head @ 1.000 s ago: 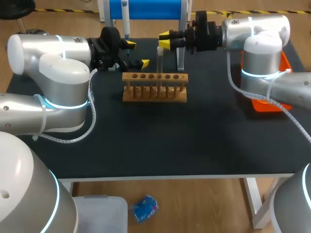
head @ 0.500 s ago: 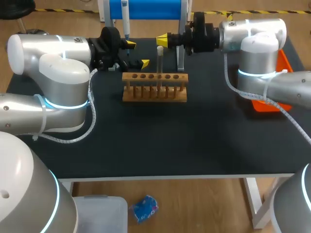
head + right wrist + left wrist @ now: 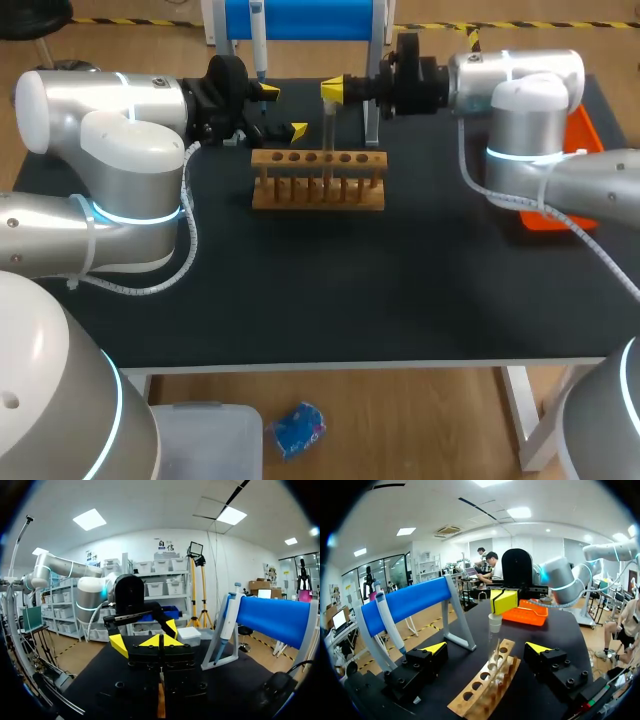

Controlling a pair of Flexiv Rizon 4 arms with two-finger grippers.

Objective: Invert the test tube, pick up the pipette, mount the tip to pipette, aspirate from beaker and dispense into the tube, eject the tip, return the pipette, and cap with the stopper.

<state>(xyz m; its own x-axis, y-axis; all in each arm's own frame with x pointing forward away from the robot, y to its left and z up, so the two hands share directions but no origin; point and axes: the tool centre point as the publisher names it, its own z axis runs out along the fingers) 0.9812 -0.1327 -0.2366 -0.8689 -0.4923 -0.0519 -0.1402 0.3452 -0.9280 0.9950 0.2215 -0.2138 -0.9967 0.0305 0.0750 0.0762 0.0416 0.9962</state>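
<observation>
- While the tube stands upright in the rack, the right hand presses down on its top with shut fingers.
- Clear glass, slim.
- Pipette hangs on its stand.
- Left hand is spread, beside the rack.

Lab: pipette on stand, test-tube rack.

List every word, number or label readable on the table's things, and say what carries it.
None can be read: the pipette, test tube, wooden rack, orange tray, left pincer and right pincer show no legible print.
</observation>
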